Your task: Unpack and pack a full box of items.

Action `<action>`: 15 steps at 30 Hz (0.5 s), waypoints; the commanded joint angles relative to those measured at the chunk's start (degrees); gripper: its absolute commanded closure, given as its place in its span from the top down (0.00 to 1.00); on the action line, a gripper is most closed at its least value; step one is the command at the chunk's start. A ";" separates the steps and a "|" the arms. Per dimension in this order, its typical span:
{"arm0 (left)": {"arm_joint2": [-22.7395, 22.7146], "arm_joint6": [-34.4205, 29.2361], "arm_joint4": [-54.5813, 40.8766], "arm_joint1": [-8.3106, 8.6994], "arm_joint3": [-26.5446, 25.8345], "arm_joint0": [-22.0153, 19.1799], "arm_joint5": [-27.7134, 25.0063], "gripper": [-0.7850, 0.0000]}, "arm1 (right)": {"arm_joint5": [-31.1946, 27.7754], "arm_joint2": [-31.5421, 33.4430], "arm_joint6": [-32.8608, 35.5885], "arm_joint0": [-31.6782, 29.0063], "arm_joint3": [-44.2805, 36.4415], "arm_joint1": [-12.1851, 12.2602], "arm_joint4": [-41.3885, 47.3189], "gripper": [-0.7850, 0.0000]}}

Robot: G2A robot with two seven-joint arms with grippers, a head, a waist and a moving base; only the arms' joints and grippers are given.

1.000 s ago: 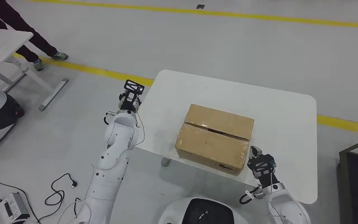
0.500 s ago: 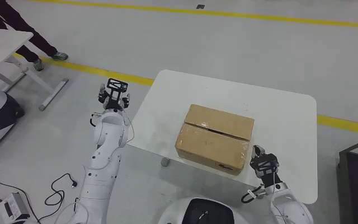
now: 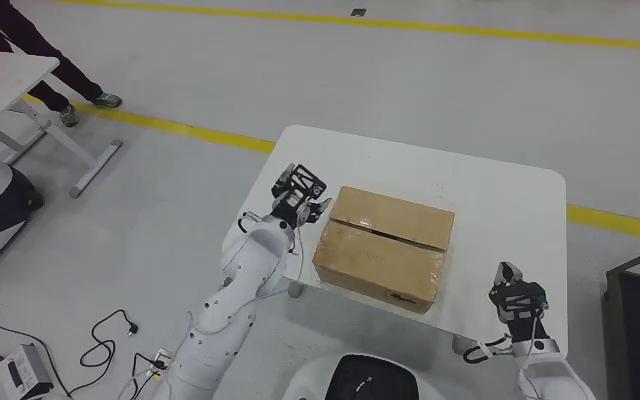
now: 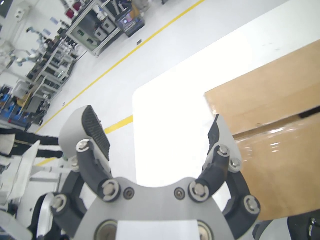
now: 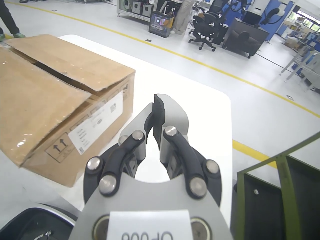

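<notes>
Top view: the cardboard box (image 3: 385, 245) sits near the middle of the white table (image 3: 500, 170), a little toward the robot-side edge. Its two top flaps are down and meet along a dark seam. In the right wrist view the far flap stands slightly raised with a ragged edge, so the box looks unsealed but not opened.

The left gripper (image 3: 303, 192) hangs just beside the box's left end, over the table near its left edge. Its jaws are spread wide and hold nothing. The right gripper (image 3: 517, 298) is apart from the box, over the robot-side edge toward the right corner. Its pads are pressed together on nothing.

The job appears to be at its very start: the flaps are not yet lifted. Opening the box, taking the contents out and putting them back all seem to lie ahead.
</notes>
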 commanded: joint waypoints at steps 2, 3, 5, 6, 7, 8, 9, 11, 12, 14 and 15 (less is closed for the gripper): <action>6.48 -1.43 0.65 -0.42 0.97 -1.79 -4.27 1.00 | 0.12 1.78 -0.14 -0.92 -0.01 0.20 0.55 0.00; 8.15 -1.98 1.31 -0.53 1.64 -2.59 -5.54 1.00 | 0.24 2.25 -0.17 -1.22 0.06 0.24 0.73 0.00; 10.83 -3.24 3.39 -0.76 3.43 -4.52 -7.00 1.00 | 0.35 2.95 -0.32 -1.77 -0.04 0.31 1.11 0.00; 12.15 -3.75 3.86 -0.93 4.20 -5.29 -7.38 1.00 | 0.29 3.20 -0.40 -1.98 -0.12 0.34 1.23 0.00; 13.36 -4.18 3.93 -1.11 5.01 -6.08 -7.94 1.00 | 0.29 3.41 -0.49 -2.20 -0.21 0.35 1.41 0.00; 14.35 -4.81 4.00 -1.28 5.85 -6.81 -8.18 1.00 | 0.27 3.58 -0.55 -2.41 -0.28 0.37 1.47 0.00; 15.48 -5.29 4.59 -1.45 6.59 -7.60 -8.36 1.00 | 0.31 3.72 -0.60 -2.63 -0.33 0.38 1.55 0.00; 17.75 -6.27 6.35 -1.76 8.31 -9.01 -9.05 1.00 | 0.55 3.98 -0.62 -3.01 -0.42 0.39 1.74 0.00; 18.51 -6.57 6.36 -1.95 9.15 -9.64 -8.85 1.00 | 0.62 4.08 -0.67 -3.14 -0.46 0.40 1.79 0.00; 20.24 -7.73 6.73 -2.30 10.96 -10.96 -9.76 1.00 | 0.71 4.38 -0.68 -3.33 -0.48 0.42 1.96 0.00; 20.71 -7.96 6.41 -2.50 11.81 -11.56 -9.37 1.00 | 0.77 4.53 -0.70 -3.44 -0.46 0.42 2.04 0.00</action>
